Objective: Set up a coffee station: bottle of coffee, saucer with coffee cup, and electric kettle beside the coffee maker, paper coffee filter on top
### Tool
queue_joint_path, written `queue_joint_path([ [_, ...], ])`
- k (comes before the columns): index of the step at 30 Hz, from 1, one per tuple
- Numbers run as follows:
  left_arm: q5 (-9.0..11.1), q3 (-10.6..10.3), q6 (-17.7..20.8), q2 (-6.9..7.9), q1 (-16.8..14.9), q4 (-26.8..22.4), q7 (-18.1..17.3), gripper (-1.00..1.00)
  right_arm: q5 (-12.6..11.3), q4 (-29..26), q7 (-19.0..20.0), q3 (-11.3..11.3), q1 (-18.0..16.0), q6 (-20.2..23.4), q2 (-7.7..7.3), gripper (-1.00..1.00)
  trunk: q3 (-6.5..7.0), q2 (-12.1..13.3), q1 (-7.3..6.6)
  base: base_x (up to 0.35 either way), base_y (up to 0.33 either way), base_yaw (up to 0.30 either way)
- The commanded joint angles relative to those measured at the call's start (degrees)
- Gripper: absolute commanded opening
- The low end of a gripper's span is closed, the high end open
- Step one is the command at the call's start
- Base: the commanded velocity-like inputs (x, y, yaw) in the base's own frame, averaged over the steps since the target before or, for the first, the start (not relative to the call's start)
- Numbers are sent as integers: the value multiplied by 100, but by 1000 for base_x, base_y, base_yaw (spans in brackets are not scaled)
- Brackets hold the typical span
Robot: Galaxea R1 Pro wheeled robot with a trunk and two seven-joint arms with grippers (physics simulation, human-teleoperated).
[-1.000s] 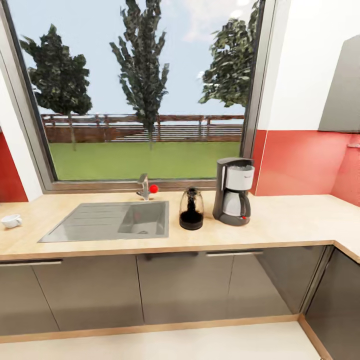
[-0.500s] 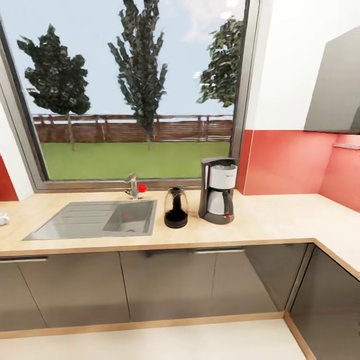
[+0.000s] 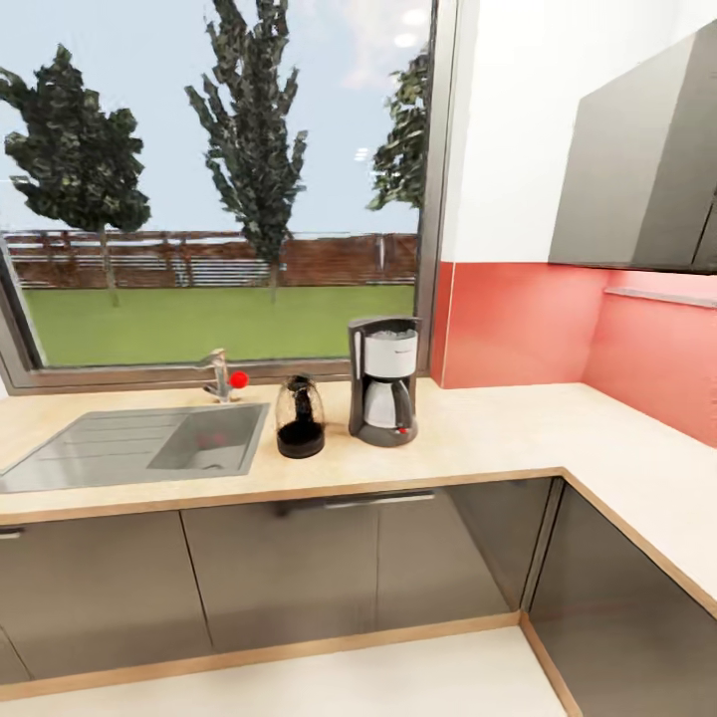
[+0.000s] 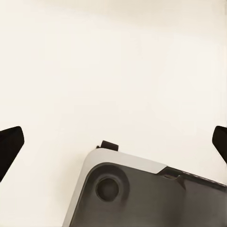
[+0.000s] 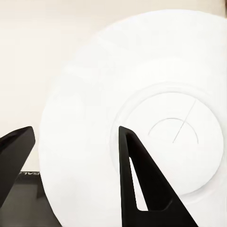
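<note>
The coffee maker (image 3: 383, 380) stands on the kitchen countertop (image 3: 498, 433) below the window's right end. Just left of it stands the electric kettle (image 3: 300, 416), its glass dome on a black base. In the right wrist view the white saucer (image 5: 142, 94) lies across the picture, its rim seen between my right gripper's (image 5: 78, 161) two dark fingers, which are apart. My left gripper (image 4: 113, 142) is open, its fingertips (image 4: 9, 146) far apart over pale floor and a grey part of the robot's base (image 4: 142, 194). The bottle of coffee, paper coffee filter, coffee cup and kitchen shelf are out of view.
A steel sink (image 3: 139, 443) with a red-knobbed faucet (image 3: 221, 376) lies left of the kettle. The countertop turns a corner at the right under a grey wall cabinet (image 3: 637, 169). Glossy grey cabinet fronts (image 3: 299, 568) run beneath, with pale floor (image 3: 349, 677) before them.
The head camera has swung to the right: the sink, kettle and coffee maker slid left in the picture, and the white cup at the far left has left the view.
</note>
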Motion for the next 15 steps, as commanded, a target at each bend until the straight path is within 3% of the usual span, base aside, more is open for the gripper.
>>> queue_joint_path([
  [1,31,-15,-19,2,-4,5,-7,100,-58,18,-12,52,-9,-35,4,-100,-9,-7,1,0,-289,-15],
  [5,39,-12,-22,7,-4,5,-9,100,-58,18,-12,49,-9,-35,5,-100,-8,-7,1,0,-237,-7],
  [15,63,-6,-32,9,-4,5,-9,100,-58,18,-12,54,7,-169,8,-100,-9,-7,1,0,-27,-1],
])
